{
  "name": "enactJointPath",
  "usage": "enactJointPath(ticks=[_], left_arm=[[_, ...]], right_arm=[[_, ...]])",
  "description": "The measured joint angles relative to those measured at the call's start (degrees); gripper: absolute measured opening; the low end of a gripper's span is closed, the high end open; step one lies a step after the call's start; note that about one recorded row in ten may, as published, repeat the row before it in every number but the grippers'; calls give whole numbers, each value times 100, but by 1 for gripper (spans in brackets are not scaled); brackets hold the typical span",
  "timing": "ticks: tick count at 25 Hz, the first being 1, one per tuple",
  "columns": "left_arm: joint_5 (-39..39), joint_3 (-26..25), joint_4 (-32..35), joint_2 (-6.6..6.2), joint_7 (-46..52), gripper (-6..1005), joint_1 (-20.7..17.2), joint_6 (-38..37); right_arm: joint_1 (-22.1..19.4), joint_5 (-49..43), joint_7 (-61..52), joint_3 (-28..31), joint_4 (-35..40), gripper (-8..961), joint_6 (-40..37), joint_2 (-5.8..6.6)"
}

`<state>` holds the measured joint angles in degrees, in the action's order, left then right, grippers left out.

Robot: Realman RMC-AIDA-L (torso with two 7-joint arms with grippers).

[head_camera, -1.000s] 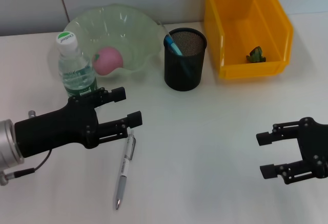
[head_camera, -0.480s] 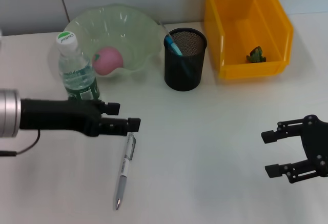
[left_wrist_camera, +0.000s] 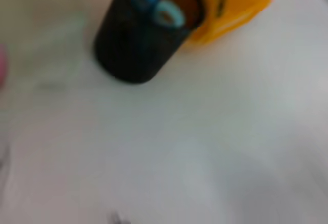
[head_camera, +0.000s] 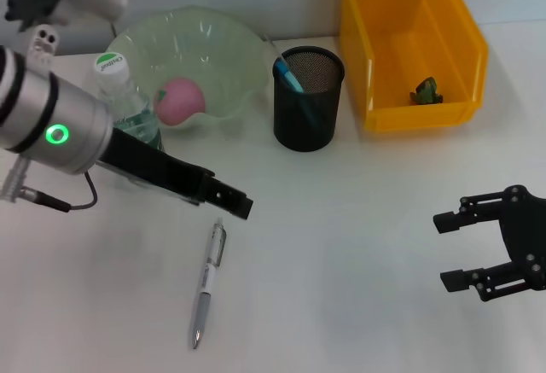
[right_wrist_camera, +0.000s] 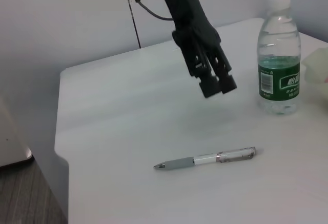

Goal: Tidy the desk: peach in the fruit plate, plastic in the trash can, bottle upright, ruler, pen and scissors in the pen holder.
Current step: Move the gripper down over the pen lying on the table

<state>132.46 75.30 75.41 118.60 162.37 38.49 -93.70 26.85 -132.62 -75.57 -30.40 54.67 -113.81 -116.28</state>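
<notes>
- Since the pen [head_camera: 207, 282] lies flat on the desk [head_camera: 341, 245] and the left pincer [head_camera: 232, 204] hangs just above its clip end with its fingers close together, a straight descent would likely land on the barrel and push it away instead of taking it between the fingers.
- The pen is slim, smooth and round, so I judge a grip taken off its middle would let it roll or tip in the hold, which then makes the drop into the pen holder [head_camera: 308, 97] awkward.
- The bottle [head_camera: 125, 110] stands upright just behind the left forearm; a wide sweep of that arm on the way to the holder could knock it over and undo a finished part of the tidy.
- The pen holder is narrow and a blue-handled item already stands in it, so a tilted pen could catch on the rim or on that item and fall back onto the desk.
- The peach [head_camera: 180, 101] sits in the fruit plate [head_camera: 223, 40] and a small green scrap [head_camera: 426, 90] lies in the trash can [head_camera: 409, 36], both well clear of the pen, so I see little danger to them.
- The right pincer [head_camera: 478, 247] is parked low on the right with its fingers apart, far from the work.
</notes>
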Motion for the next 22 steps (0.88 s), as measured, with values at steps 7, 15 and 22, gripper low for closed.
enactJointPath(ticks=[7,15,22], left_arm=[[204,306,-546,49,245,810,378,-168],[522,449,-756,24,244,806,485,-158],[597,655,-1017,25,206,802,636,-122]], right_arm=[[12,-42,155,-8,1,743,8,8],[26,-227,288,-19,9,739,113,13],[79,-298,274,-19,18,735,233,12]])
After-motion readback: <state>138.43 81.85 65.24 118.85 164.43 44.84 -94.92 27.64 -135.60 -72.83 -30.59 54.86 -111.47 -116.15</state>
